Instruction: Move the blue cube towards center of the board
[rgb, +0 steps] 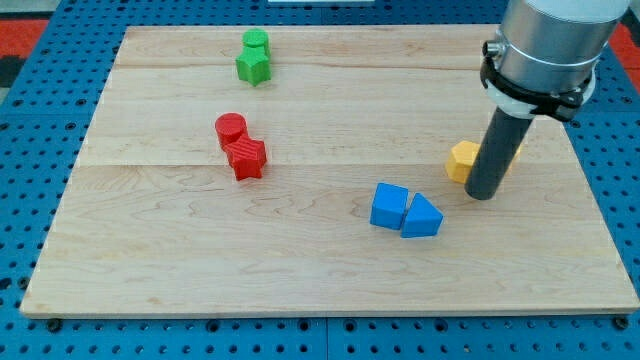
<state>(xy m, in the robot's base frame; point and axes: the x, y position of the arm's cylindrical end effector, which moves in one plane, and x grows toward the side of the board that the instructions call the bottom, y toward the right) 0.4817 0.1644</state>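
- Presently the tip (481, 195) sits right of centre, just beside the yellow block (464, 161) and apart from the blue cube (389, 206); the rod has no claw, so nothing is clenched or released
- Likely slip: the blue triangular block (422, 217) touches the cube's right side, so a leftward push may drag both
- Red cylinder (231, 129) and red block (246, 158) stand left of centre
- Green blocks (254, 57) stay clear, upper left

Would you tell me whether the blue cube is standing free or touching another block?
Touching: the blue cube sits against the blue triangular block on its right, no gap visible. My tip stands apart, further right.
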